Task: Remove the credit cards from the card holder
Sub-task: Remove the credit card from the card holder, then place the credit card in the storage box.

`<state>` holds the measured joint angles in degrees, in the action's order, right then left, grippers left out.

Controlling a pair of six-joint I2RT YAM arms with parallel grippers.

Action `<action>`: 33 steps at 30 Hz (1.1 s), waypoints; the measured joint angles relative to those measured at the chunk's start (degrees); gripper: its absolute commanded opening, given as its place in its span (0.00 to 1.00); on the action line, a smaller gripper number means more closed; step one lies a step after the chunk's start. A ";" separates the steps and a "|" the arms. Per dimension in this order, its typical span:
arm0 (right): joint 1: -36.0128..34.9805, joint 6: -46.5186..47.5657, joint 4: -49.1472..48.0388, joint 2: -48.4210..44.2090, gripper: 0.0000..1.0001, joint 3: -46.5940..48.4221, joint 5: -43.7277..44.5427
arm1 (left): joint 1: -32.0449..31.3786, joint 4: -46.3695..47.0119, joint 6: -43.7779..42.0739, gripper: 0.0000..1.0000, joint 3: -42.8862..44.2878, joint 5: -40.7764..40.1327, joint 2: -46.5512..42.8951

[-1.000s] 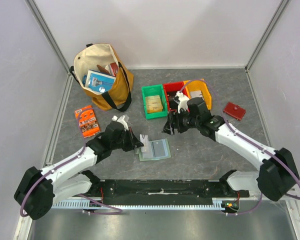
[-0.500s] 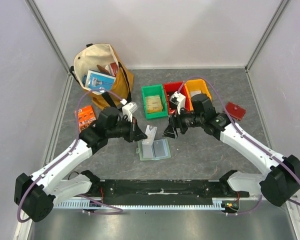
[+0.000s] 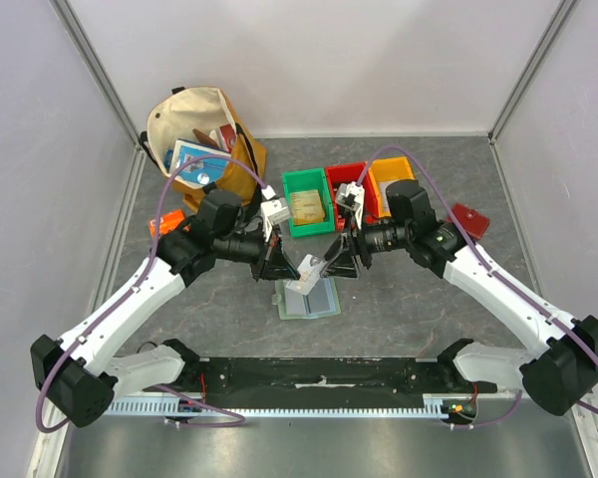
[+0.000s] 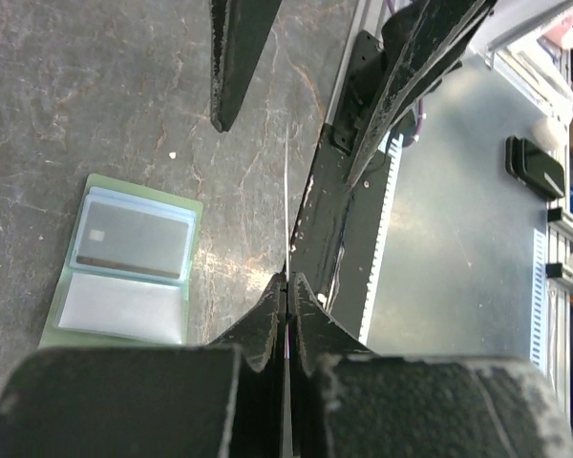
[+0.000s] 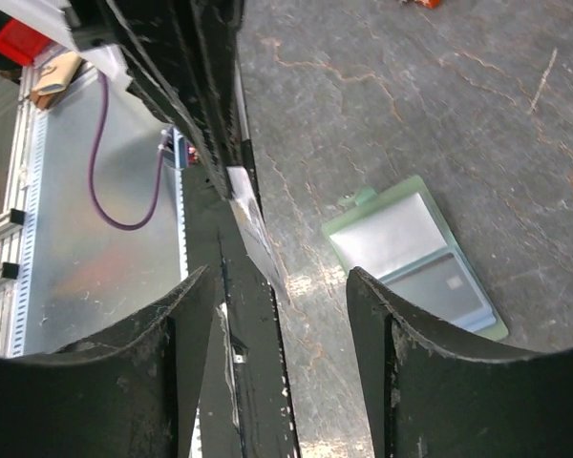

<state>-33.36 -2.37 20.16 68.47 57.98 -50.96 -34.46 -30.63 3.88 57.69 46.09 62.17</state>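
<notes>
Top external view: left claw [image 3: 291, 267] is clamped on a white card [image 3: 309, 269] held above the desk [image 3: 419, 309]. Facing it, right claw [image 3: 331, 267] is spread wide around the card's free end. Directly beneath both claws the card holder [image 3: 314, 301] lies open.

Left wrist view: the card shows edge-on, thin, and is likely stiff, light and slick, so grip its flat faces.

Right wrist view: a grey card [image 5: 437, 279] sits in one pocket. The holder looks light enough to slide.
</notes>
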 measured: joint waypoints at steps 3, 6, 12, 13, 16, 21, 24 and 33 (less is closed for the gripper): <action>-0.02 0.37 -0.33 0.37 0.47 0.94 -2.03 | 0.00 -2.14 -2.75 0.02 1.29 1.11 1.46; -0.02 0.50 -0.92 1.11 0.36 1.64 -3.34 | 0.00 -3.74 -4.76 0.02 2.27 2.21 2.08; -0.17 0.90 -1.25 2.36 0.00 1.90 -5.09 | 0.00 -5.51 -7.41 0.02 4.07 3.13 2.60; -0.17 0.85 -1.22 2.40 0.00 1.92 -5.77 | 0.02 -5.77 -7.67 0.08 4.13 2.99 2.60; -0.31 0.81 -1.25 2.40 0.00 1.97 -6.10 | 0.24 -6.23 -8.24 0.32 4.17 1.70 2.60; 0.81 -0.63 -1.20 2.67 0.00 2.08 -1.18 | 0.20 -4.92 -6.78 0.68 3.72 -6.69 1.99; 3.58 -2.51 -1.03 3.45 0.00 2.80 3.82 | 0.20 -2.67 -2.34 0.68 2.16 -14.91 0.59; 19.21 -10.78 3.67 8.28 0.00 8.72 26.75 | 0.20 3.45 12.76 0.68 -4.81 -30.01 -2.34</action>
<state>-14.15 -13.15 23.83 76.75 66.70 -24.21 -34.26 -27.18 16.64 52.88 16.08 59.83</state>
